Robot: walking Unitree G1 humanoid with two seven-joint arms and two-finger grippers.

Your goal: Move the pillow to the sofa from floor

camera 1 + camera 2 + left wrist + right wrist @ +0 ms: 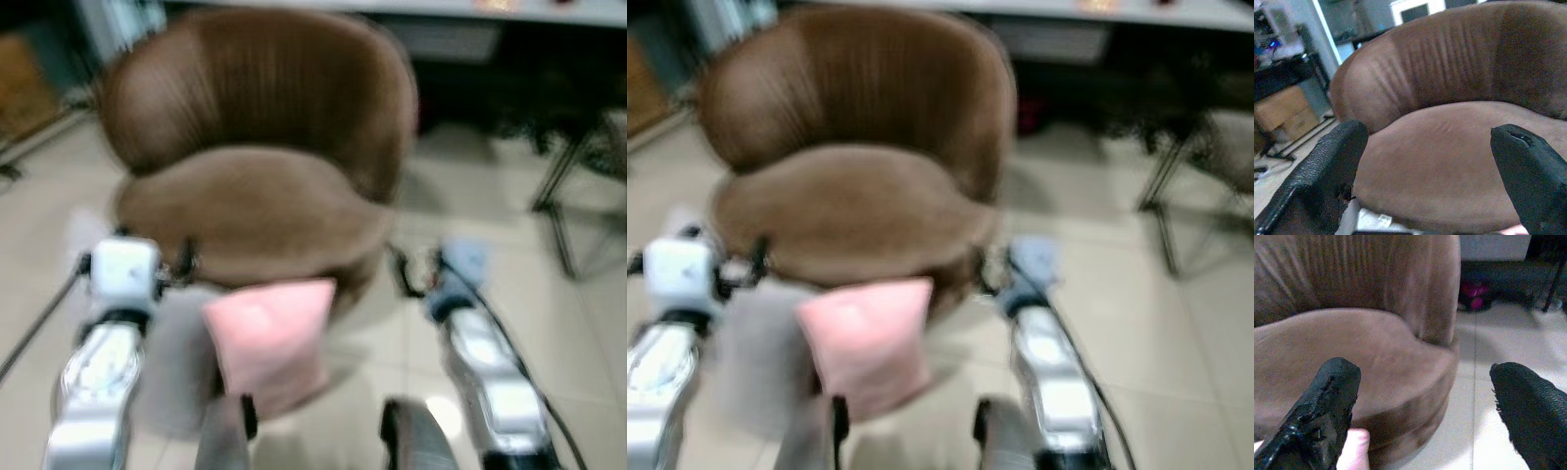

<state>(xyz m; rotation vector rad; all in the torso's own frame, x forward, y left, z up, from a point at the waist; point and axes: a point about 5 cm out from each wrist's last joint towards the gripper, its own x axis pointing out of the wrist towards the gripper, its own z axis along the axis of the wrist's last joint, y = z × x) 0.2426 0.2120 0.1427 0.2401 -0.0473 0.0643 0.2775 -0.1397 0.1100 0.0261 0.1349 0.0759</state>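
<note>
Pink pillow (pixel 269 338) is seen upright on the tile floor (pixel 549 323), between both grippers, against the sofa front. Left gripper (pixel 1435 171) is held w/ fingers wide apart, nothing gripped; right gripper (pixel 1435 416) likewise spread, pillow corner beside one finger. Brown round sofa (pixel 255 166) lies just beyond both. Chair legs (pixel 563 196) are seen further off, right of the right gripper.

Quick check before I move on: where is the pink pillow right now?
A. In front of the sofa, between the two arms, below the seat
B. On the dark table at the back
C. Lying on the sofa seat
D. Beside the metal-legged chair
A: the pink pillow sits in front of the brown sofa, between the two arms and below the seat cushion, not yet on it.
</note>
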